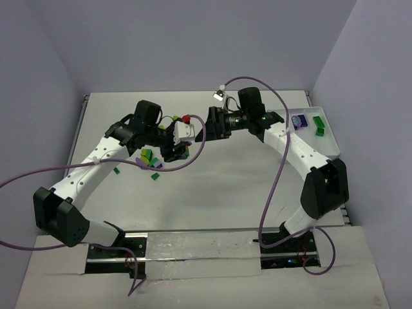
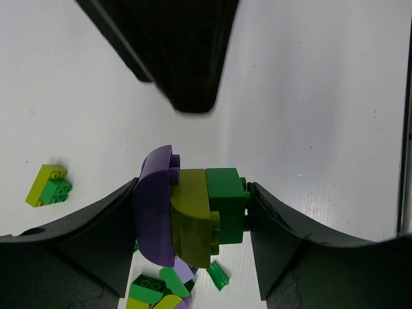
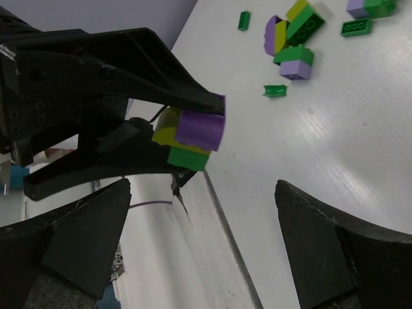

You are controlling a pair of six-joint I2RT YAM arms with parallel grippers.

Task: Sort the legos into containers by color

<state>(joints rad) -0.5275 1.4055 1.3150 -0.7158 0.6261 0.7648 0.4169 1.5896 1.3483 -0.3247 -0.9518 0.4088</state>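
Stack: three legos pressed together, a purple brick [image 2: 154,212], a yellow-green brick [image 2: 193,222] and a dark green brick [image 2: 226,206], sit between the left jaws, lifted clear of the bench [image 1: 225,187].
Left jaws: closed on this stack, one side pressing the purple face and the other the dark green face.
Right jaws: wide open and holding nothing; they face the left jaws from close by, and the stack is not yet between them.
Loose legos: a small pile [image 1: 151,161] lies on the bench under the left jaws; a yellow-green brick joined to a green one lies apart, off to their side.
Container: a white tray [image 1: 325,147] stands well behind the right jaws, beside that arm, with a purple and a green brick inside.
Step, as I judge it: the right jaws should take one end brick and pull it off the stack.
Risk of collision: the two pairs of jaws are very near, so a small error in the approach can knock them together.
Risk of dropping: the hold presses only the two outer bricks, so a sideways pull can twist the stack out, and it falls into the pile below.
Risk of wrong split: if two colours come off together, a mixed piece goes to the tray.
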